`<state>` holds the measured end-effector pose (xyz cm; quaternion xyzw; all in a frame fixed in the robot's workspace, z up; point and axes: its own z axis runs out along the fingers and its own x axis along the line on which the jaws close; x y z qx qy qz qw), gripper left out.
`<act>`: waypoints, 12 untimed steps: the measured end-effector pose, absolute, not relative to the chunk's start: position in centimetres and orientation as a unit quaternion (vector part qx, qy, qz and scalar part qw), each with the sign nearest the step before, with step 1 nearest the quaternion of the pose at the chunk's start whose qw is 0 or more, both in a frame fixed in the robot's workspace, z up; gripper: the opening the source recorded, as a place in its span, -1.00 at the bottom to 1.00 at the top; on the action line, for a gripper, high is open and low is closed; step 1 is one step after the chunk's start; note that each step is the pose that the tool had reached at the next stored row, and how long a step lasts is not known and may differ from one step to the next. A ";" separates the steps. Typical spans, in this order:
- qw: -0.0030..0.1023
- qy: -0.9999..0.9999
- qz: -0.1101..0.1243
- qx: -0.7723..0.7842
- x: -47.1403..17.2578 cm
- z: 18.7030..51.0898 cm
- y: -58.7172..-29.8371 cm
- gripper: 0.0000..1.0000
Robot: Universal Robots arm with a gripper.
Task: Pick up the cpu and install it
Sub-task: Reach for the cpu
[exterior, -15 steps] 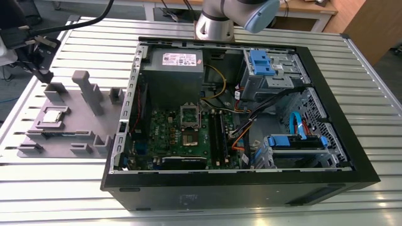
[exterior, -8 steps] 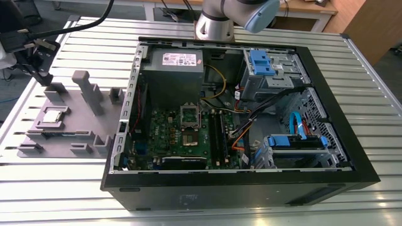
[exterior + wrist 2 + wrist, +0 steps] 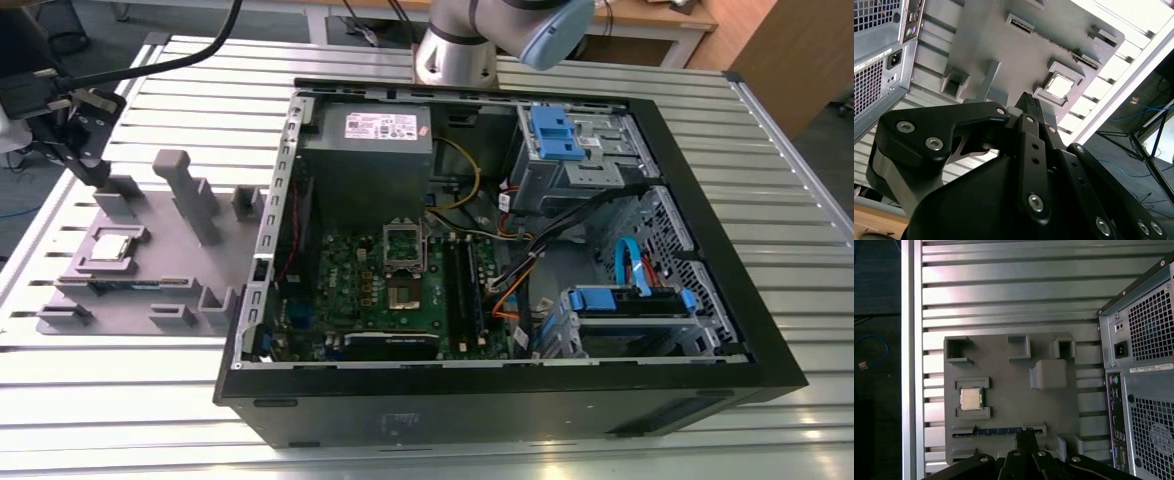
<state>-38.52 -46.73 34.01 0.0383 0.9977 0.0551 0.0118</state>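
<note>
Hovering above the grey fixture plate, the gripper has its jaws pressed together, nothing between them, as far as both wrist views show. It is clear of the plate and touches nothing. The cpu lies flat in a square pocket of the plate, close to the plate edge farthest from the computer case, about midway along that edge, silver top up. In the second wrist view the cpu is near the gripper tip but apart from it. The plate sits on the slatted metal table, near the table edge at the exterior view's left, just beside the case. Inside the case the green board carries the socket, which looks empty, so the install is not yet done. Handling guess: the cpu is light, stiff, thin and smooth-topped, so it could slip. The underside is probably delicate, so no dragging or tilting. The pocket walls close in two sides, so best hold is likely a pinch on the two free opposite edges, kept level.
</note>
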 end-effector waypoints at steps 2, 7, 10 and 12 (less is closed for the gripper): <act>0.012 0.998 0.055 0.038 -38.5 34.0 -46.7 -0.80; 0.012 0.998 0.055 0.038 -38.5 33.9 -47.0 -0.80; 0.012 0.998 0.055 0.038 -38.5 33.9 -47.1 -0.80; 0.012 0.998 0.055 0.038 -38.5 33.9 -47.1 -0.80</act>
